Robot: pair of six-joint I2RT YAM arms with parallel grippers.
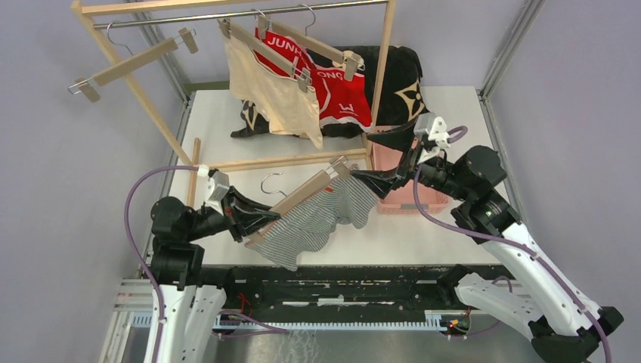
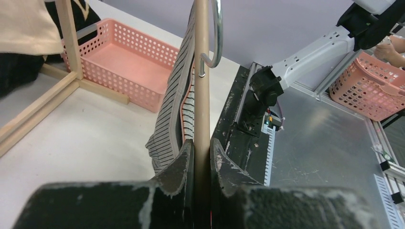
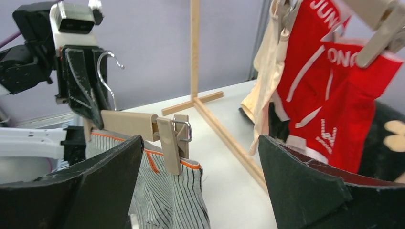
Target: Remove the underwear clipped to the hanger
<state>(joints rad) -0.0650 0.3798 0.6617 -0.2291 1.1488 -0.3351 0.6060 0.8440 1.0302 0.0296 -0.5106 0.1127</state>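
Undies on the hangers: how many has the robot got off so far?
None that I can see. The striped pair is clipped to a hanger held off the rail: left gripper shut on it, right gripper open by its clip. The beige pair and red pair hang clipped on the rail.

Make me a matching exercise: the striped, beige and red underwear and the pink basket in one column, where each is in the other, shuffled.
1 striped underwear
2 beige underwear
3 red underwear
4 pink basket

A on the table
B on the rail, white lettering
C clipped to the hanger in the left pincer
D on the rail, plain

Pairs: 1-C, 2-D, 3-B, 4-A
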